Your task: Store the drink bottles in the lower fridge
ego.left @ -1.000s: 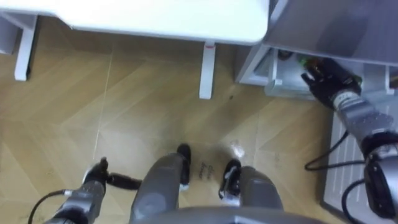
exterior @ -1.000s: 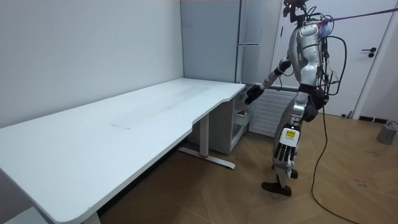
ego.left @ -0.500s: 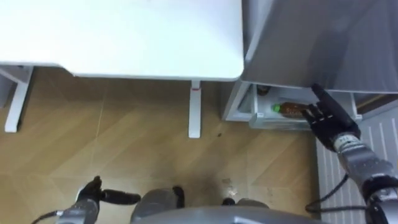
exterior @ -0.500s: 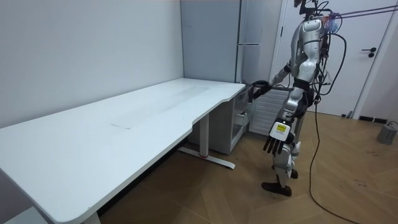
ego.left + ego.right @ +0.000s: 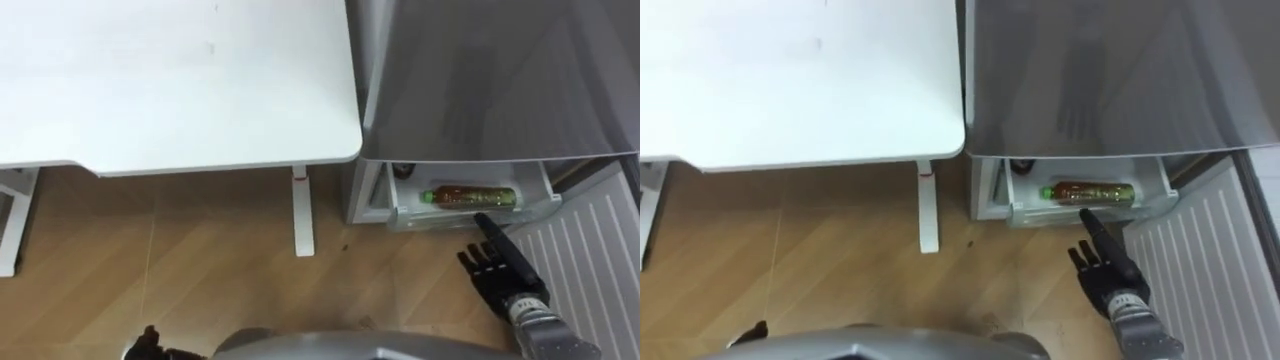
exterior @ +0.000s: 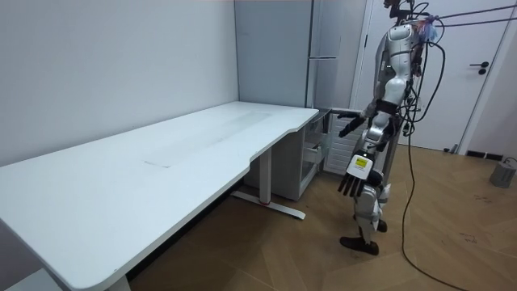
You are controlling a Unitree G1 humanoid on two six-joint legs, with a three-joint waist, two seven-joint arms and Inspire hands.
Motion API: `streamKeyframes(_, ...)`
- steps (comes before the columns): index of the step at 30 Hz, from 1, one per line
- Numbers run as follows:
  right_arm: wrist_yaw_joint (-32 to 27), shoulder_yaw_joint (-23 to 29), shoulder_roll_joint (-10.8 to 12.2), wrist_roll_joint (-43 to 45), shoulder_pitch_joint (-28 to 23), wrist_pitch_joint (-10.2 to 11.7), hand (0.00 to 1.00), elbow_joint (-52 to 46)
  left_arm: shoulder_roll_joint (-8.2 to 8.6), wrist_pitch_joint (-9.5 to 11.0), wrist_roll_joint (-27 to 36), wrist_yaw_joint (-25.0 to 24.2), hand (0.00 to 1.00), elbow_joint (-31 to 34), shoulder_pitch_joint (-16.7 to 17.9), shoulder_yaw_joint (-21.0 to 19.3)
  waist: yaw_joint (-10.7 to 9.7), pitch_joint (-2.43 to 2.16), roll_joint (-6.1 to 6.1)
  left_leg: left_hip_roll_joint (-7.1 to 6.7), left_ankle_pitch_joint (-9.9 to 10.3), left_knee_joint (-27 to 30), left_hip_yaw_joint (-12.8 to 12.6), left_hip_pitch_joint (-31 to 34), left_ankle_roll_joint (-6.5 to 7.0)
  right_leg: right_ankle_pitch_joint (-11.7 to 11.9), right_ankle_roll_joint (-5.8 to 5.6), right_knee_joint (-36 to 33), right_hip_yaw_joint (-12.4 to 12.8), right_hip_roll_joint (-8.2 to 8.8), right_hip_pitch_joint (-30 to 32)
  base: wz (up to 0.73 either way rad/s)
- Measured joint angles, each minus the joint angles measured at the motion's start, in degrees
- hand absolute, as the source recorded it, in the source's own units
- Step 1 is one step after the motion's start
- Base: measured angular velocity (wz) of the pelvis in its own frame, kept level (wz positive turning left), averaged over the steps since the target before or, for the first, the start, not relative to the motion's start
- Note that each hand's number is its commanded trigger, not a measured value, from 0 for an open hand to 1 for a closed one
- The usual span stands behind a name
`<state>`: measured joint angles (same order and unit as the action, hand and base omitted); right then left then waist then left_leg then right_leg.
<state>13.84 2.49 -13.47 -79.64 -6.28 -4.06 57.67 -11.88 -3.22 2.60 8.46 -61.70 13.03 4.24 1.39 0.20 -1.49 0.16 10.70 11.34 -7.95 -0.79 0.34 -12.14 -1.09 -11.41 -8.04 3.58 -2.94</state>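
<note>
1. Table: white, bare top, standing just beside the fridge; one white leg is resting on the wooden floor.
2. Fridge: grey, its lower drawer standing pulled out.
3. Ribbed white panel: standing on the fridge's right.
4. Right hand: hovering in front of the drawer, fingers straight and slightly spread, holding nothing. Contact with the drawer front cannot be told.
5. Left hand: hanging by the robot's side, fingers straight and spread.
6. Bottle: brown drink, green cap, lying on its side inside the drawer. Its label print is too small to read.
</note>
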Motion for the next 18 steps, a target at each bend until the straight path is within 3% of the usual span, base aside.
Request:
streamKeyframes(6,0.1,0.0,0.9,0.2,-0.8,0.3,0.0,3.0,0.69,-0.6,-2.3,0.1,0.0,0.2,1.8,-1.9,-0.3,-0.03,-0.35,0.08,0.6,0.0,0.1,-2.0,-0.2,-0.3,-0.07,0.9,0.0,-0.17,-2.2,0.0)
streamKeyframes(9,0.1,0.1,1.3,1.8,-0.8,0.3,0.0,4.2,1.15,-0.8,-3.6,0.1,0.0,-0.1,2.3,-2.7,-0.5,-0.21,0.09,0.15,0.6,0.3,0.2,-2.1,-0.19,-0.3,-0.06,0.8,0.0,-0.22,-2.5,0.0)
streamKeyframes(14,0.0,1.6,2.2,7.6,-1.0,0.3,0.0,5.0,2.06,-1.5,-5.7,-0.4,0.0,-0.3,3.3,-4.3,-1.2,0.05,0.58,0.37,1.3,1.6,0.3,-2.1,-0.12,-0.3,-0.06,0.8,0.0,-0.37,-3.1,0.01)
streamKeyframes(18,-1.2,1.8,2.2,10.1,-1.0,0.3,0.0,5.4,2.21,-1.6,-7.3,-0.8,0.0,-0.3,3.8,-4.5,-1.6,-0.1,1.28,0.41,1.5,2.3,0.5,-1.8,-0.03,-0.3,-0.08,0.7,-0.1,-0.35,-3.1,0.0)
